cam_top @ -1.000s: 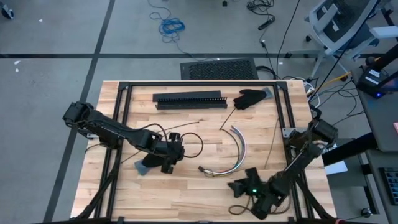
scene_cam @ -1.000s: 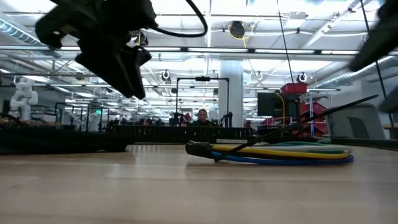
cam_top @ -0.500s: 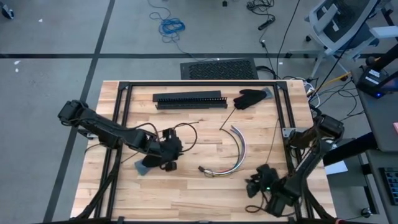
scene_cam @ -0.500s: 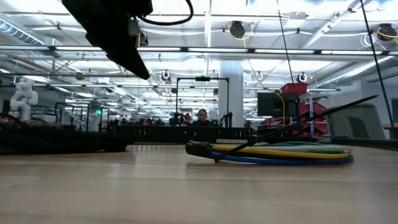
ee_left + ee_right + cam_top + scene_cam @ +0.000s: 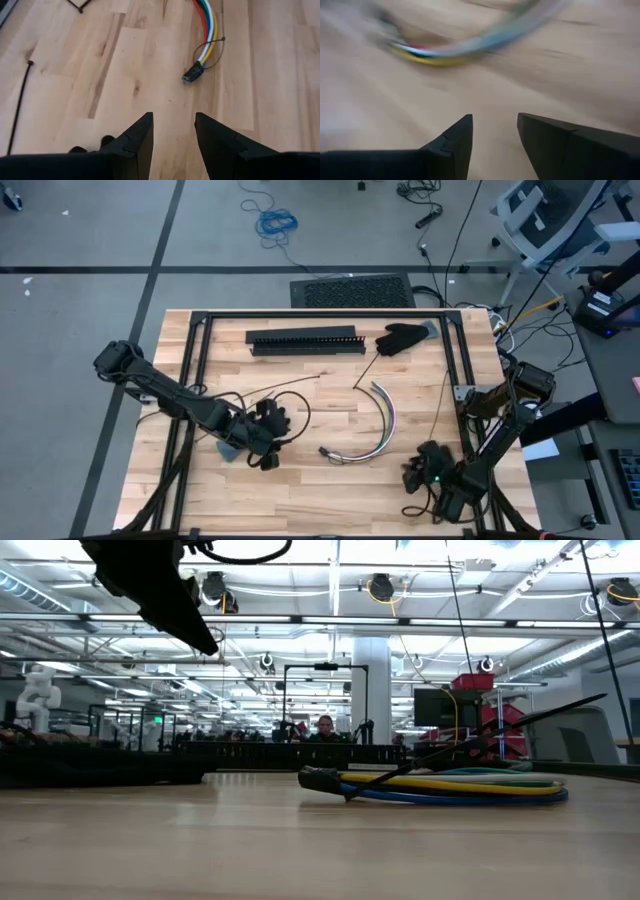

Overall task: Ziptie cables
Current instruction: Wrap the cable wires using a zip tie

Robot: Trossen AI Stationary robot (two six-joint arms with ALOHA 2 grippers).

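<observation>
The cables [image 5: 378, 425] lie flat on the wooden table as one curved bundle of coloured wires; it also shows in the low view [image 5: 450, 785]. A thin black tie [image 5: 212, 46] is looped loosely around the bundle near its dark end [image 5: 193, 75]. My left gripper [image 5: 265, 442] hovers above the table to the left of that end, open with nothing between its fingers [image 5: 172, 117]. My right gripper [image 5: 425, 468] stands near the table's front right, beside the bundle's curve, open and empty [image 5: 494, 120].
A long black slotted bar [image 5: 305, 340] and a black glove [image 5: 400, 337] lie at the far side. Thin black strips lie loose on the wood [image 5: 365, 370], one of them near my left gripper [image 5: 19, 102]. A grey piece [image 5: 228, 450] sits by the left arm. Black frame rails [image 5: 200, 360] run along the table's sides.
My left gripper has moved up, rolling as it went. My right gripper has swung toward the table's right edge. The cables have stayed where they were.
</observation>
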